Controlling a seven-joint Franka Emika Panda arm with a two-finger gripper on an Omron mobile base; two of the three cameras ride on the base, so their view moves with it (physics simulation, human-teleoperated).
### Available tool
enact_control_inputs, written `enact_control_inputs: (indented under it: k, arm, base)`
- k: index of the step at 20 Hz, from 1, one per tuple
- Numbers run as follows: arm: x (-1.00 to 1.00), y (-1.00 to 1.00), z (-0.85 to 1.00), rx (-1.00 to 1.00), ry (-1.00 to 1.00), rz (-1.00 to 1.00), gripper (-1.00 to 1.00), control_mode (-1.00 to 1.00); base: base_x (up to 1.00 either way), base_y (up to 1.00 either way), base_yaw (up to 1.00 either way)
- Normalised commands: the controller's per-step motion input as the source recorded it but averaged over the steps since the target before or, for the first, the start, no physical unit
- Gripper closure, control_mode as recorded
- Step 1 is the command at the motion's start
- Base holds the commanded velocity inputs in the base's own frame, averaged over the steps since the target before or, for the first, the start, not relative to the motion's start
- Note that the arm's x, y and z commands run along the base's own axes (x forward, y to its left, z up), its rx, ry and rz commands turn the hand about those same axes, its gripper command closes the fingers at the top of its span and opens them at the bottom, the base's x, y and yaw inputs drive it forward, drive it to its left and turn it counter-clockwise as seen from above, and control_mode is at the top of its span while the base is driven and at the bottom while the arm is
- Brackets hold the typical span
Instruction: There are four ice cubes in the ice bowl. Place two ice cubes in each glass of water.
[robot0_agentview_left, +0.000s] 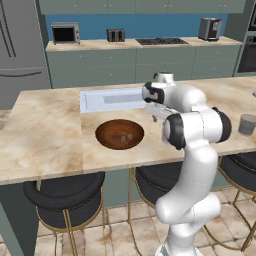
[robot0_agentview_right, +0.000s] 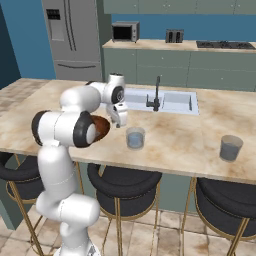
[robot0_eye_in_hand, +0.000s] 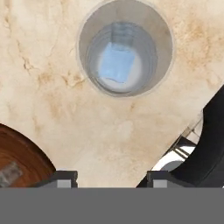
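Observation:
In the hand view I look straight down into a clear glass of water (robot0_eye_in_hand: 125, 52) with a pale blue ice cube (robot0_eye_in_hand: 117, 62) inside it. My gripper (robot0_eye_in_hand: 111, 178) hangs above the counter just beside this glass, open, with nothing between its fingertips (robot0_eye_in_hand: 65, 177). The reddish-brown ice bowl (robot0_agentview_left: 120, 134) holds two ice cubes (robot0_agentview_left: 123, 139), and one cube (robot0_eye_in_hand: 9, 173) shows in the bowl's corner in the hand view. In the right base view the gripper (robot0_agentview_right: 120, 122) hovers just left of the near glass (robot0_agentview_right: 135, 138). The second glass (robot0_agentview_right: 231, 148) stands far to the right.
A sink (robot0_agentview_right: 165, 101) with a dark faucet (robot0_agentview_right: 156, 95) lies behind the glasses in the marble island. Black stools (robot0_agentview_right: 125, 182) stand under the counter's front edge. The back counter carries a microwave (robot0_agentview_left: 65, 33), a toaster (robot0_agentview_left: 115, 35) and a cooktop.

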Motion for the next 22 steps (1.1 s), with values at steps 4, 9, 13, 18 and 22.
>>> enact_control_inputs:
  k: [4,9,13,18,22]
  arm:
    - [0.01,0.8,0.08,0.0,-0.06,0.0,-1.0,-1.0]
    - [0.09,0.46,0.0,0.0,0.0,0.0,-1.0,-1.0]
    - [0.03,0.4,0.08,0.0,-0.02,0.0,-1.0,-1.0]
    - [0.0,0.4,0.05,0.0,-0.01,0.04,-1.0,-1.0]
    - [0.03,0.0,0.0,0.0,0.0,0.0,-1.0,-1.0]
  base:
    - [0.0,0.0,0.0]
    - [0.0,0.0,0.0]
    - [0.0,0.0,0.0]
    - [0.0,0.0,0.0]
    - [0.0,0.0,0.0]
